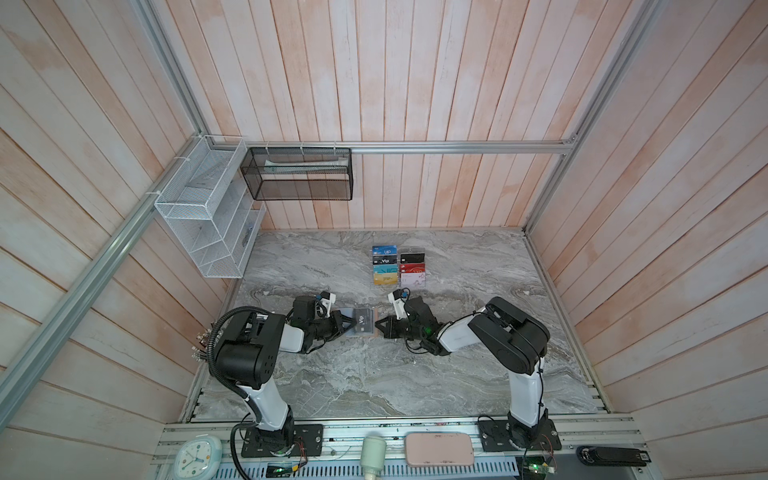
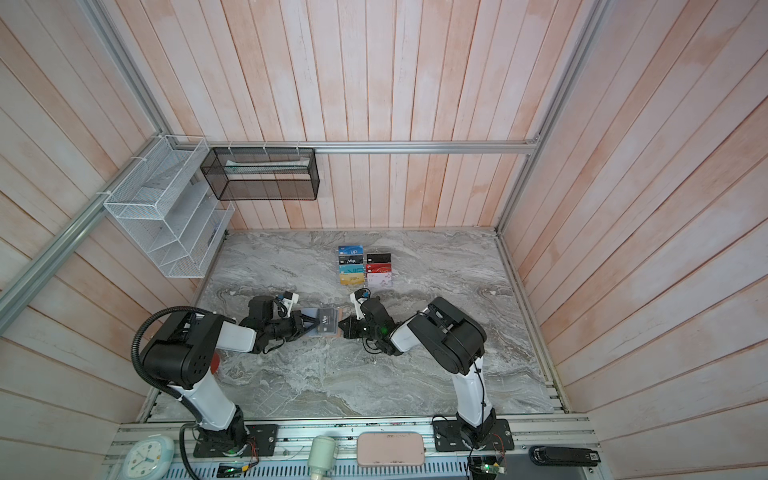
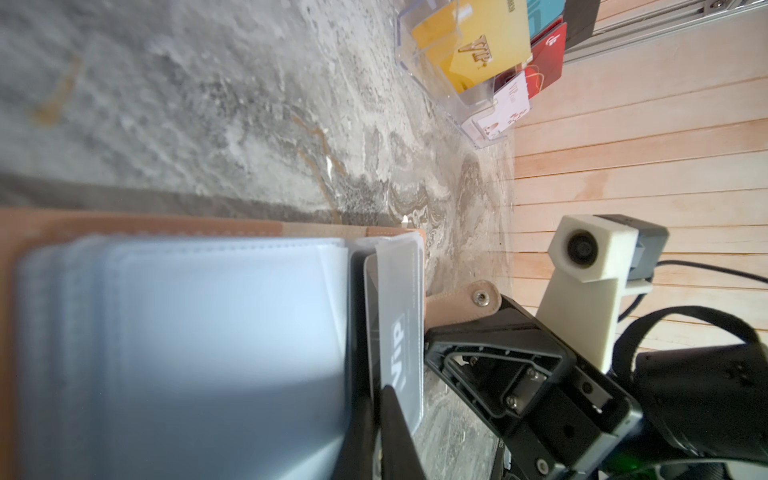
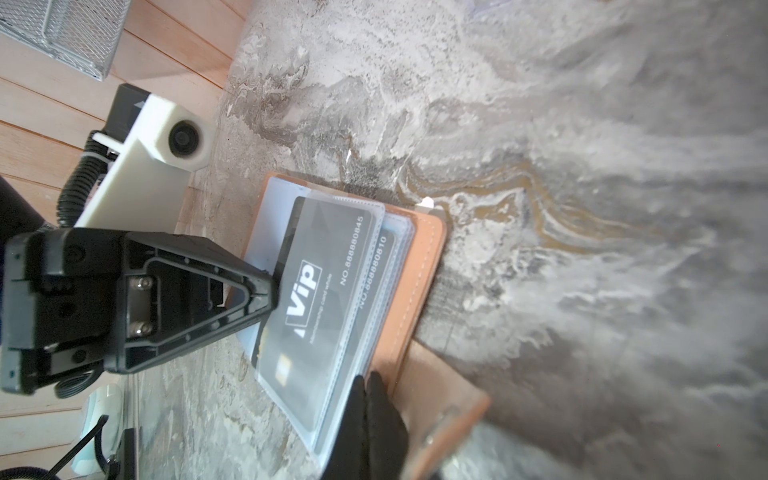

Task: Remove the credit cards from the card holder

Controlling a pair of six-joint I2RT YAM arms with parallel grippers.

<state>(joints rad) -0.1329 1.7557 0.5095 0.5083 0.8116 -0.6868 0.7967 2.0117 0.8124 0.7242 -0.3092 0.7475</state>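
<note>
Card holder [image 1: 345, 312] lies open on the marble table [image 1: 457, 353], mid-table between the two arms in both top views. Its clear sleeves [image 3: 228, 332] face up, and the tan cover edge shows on the right arm's side.

We see the left gripper [image 4: 270, 291] coming in from the left, fingers pinched together on the edge of the black Vip card [image 4: 316, 291]. That card is on top of the sleeve stack. It is mostly inside its sleeve, with one dark long edge poking out on the left gripper's side.

Right gripper [image 4: 365, 411] is closed as well, tips clamped on the opposite edge of the card holder's sleeve stack. We can't tell if it nips only plastic or the cover too.

A second dark card [image 4: 376, 266] sits in the sleeve underneath, showing only its number strip. The holder's other half is pale blue sleeves; we can't tell what's in them.

Snap tab [image 3: 469, 301] lies just beside the right gripper's tip.

Clear acrylic rack [image 1: 398, 266] of coloured cards stands behind the holder toward the back wall, well apart.
</note>
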